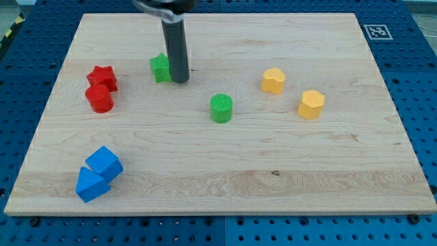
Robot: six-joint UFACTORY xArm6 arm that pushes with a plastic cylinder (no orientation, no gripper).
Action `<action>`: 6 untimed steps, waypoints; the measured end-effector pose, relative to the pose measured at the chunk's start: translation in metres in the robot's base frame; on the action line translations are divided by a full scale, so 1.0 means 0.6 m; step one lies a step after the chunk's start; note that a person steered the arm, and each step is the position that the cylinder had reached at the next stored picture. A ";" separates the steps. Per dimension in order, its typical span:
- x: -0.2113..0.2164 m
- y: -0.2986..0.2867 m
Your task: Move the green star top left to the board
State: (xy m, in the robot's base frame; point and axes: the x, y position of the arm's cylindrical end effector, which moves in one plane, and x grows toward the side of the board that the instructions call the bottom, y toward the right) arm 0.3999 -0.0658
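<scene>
**Nearly there: green star needs a clean shove to the top-left corner**

Right now my tip [180, 80] sits touching, or all but touching, the green star [160, 68] on the star's right side, w/ the rod standing upright above it. No jaws on this rig, just a bare rod, so nothing is pinched or held; contact is a side push only. The star lies on the wooden board [328, 164] in the upper-left part, short of the top-left corner.

Judging from that, a straight push would send the star leftward, not up. To do it well I'd shift the tip round to the star's lower-right, then drive diagonally toward the corner, keeping the push line thru the star's middle so it doesn't spin off the rod.

Down-left of the star sit the red star [102, 76] and red cylinder [100, 99]; too flat a path risks clipping them. The green cylinder [221, 108] down-right of the star, two yellow blocks [273, 80] [311, 104] farther right, and two blue blocks [104, 162] [90, 184] far below are well apart, no bother.
</scene>
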 end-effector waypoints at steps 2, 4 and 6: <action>0.003 -0.012; -0.015 -0.089; -0.066 -0.092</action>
State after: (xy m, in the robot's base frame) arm 0.3604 -0.1207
